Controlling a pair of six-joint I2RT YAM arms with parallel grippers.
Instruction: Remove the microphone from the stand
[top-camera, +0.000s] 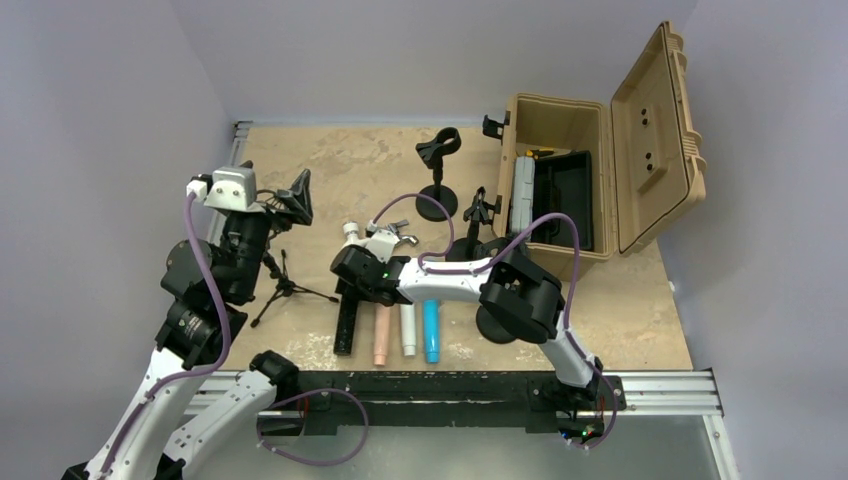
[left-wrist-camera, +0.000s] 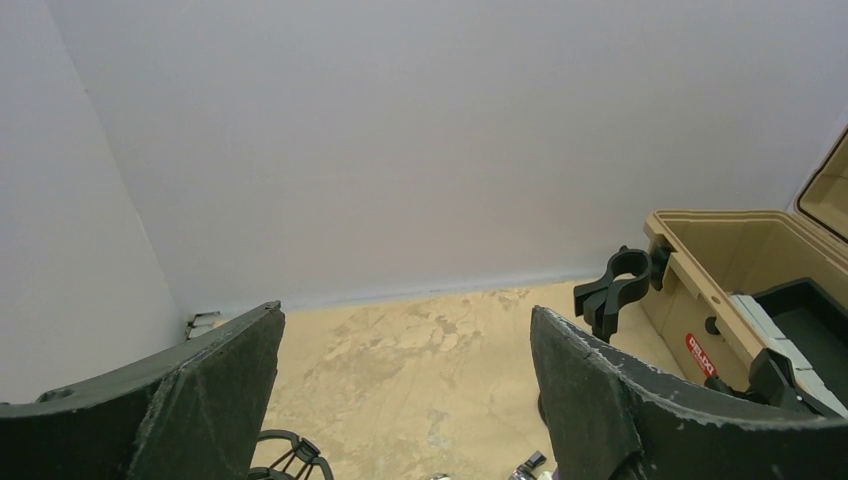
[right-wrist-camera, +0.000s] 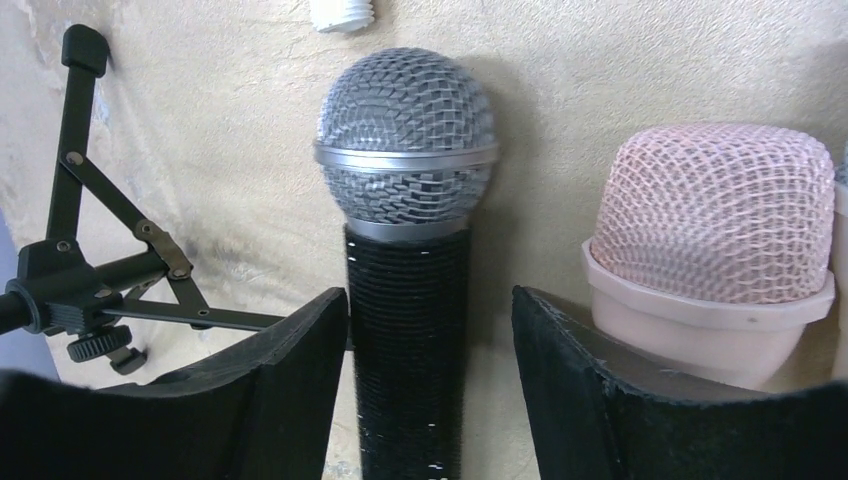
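Beside black microphone (right-wrist-camera: 407, 250), pink microphone (right-wrist-camera: 712, 230), tripod (right-wrist-camera: 100, 280), possibly touching

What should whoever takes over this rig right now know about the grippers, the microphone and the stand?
The left gripper is open and empty, raised near the tripod stand.
The right gripper is open, straddling the black microphone, gap on one side.
That microphone lies on the table beside the pink microphone, off the stand.
Done: removal, apparently. Left: back the right gripper away.
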